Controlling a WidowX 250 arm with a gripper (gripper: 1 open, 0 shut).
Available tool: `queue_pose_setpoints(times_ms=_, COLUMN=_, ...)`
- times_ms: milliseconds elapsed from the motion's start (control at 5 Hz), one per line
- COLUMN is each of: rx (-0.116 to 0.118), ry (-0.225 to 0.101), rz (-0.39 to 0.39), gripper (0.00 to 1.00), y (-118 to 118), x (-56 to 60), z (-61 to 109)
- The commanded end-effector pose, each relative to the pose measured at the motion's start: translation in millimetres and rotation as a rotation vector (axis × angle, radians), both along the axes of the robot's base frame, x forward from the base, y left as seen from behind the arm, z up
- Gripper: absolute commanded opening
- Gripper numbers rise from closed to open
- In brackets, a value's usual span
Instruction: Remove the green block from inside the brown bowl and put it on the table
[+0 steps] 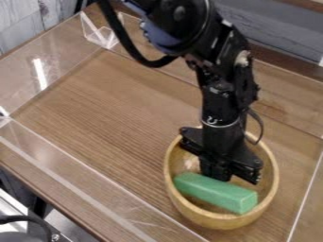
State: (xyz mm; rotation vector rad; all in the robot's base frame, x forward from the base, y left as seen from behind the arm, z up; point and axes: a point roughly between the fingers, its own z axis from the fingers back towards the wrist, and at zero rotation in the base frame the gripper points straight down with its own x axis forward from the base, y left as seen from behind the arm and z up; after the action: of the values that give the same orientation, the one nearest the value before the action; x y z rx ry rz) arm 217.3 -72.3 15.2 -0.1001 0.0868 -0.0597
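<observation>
The green block (217,193) lies inside the brown bowl (173,186), slanting from centre-left down to the right. My gripper (225,172) points straight down into the bowl. Its black fingers are shut together just behind the block's far long edge. The block is propped against the bowl's near wall. The bowl stands on the wood-grain table (101,104) near the front right corner.
Low clear acrylic walls (44,66) edge the table at the left, back and front. A clear acrylic piece (101,33) stands at the far back. Bare tabletop stretches left of and behind the bowl.
</observation>
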Motion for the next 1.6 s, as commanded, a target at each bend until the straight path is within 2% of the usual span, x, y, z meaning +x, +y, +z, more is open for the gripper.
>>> queue_pose_setpoints(times_ms=0, rx=0.008, ry=0.042, rz=0.013, gripper=0.0, y=6, x=-10.2, z=3.3)
queue_pose_setpoints(times_ms=600, rx=0.001, ry=0.09, rz=0.03, gripper=0.0, y=9, x=-17.1, z=9.0)
queue_pose_setpoints(times_ms=1400, rx=-0.01, ry=0.127, rz=0.051, gripper=0.0, y=15, x=-21.5, z=13.5)
